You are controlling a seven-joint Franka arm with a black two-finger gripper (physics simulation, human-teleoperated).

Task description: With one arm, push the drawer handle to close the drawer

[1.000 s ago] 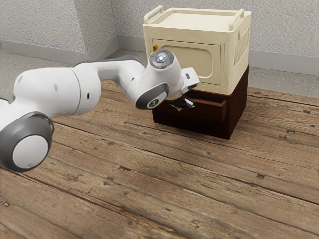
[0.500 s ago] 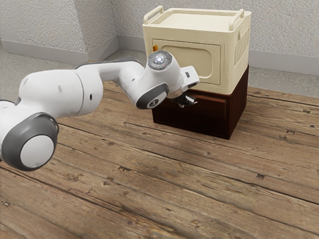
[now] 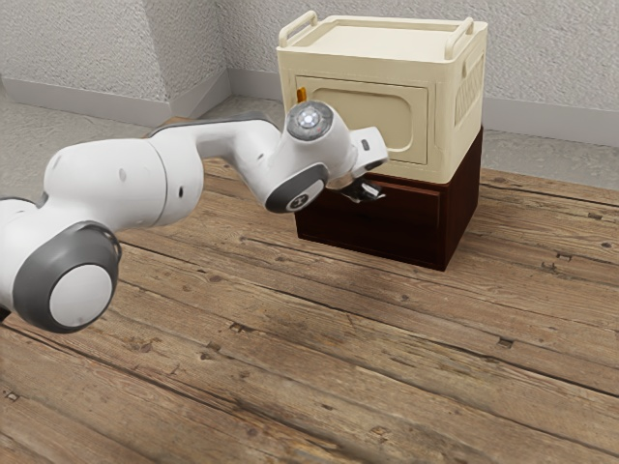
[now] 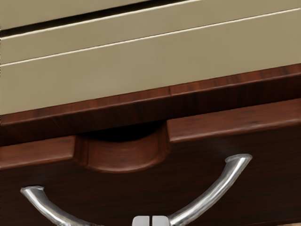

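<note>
My gripper (image 3: 368, 194) is at the upper part of the dark brown drawer front (image 3: 401, 218) in the exterior view, just under the cream cabinet. The drawer front stands nearly flush with its brown case (image 3: 465, 208). Seen from the wrist, the gripper (image 4: 150, 221) has its two fingertips side by side with only a thin slit between them, in front of the middle of the curved metal handle (image 4: 218, 188). The drawer front (image 4: 117, 193) has a rounded notch in its top edge, with a dark opening behind. Whether the fingertips touch the handle cannot be told.
The cream cabinet (image 3: 368, 72) with two top rails rests on the brown case, its door panel facing front. Wooden planks (image 3: 319, 367) spread around the case. Textured walls (image 3: 82, 53) stand behind, and the arm reaches in from the exterior view's left.
The drawer has slid inward from clearly sticking out to nearly flush, mostly during the first half second. My gripper has moved slightly toward the exterior view's right and up, following it.
</note>
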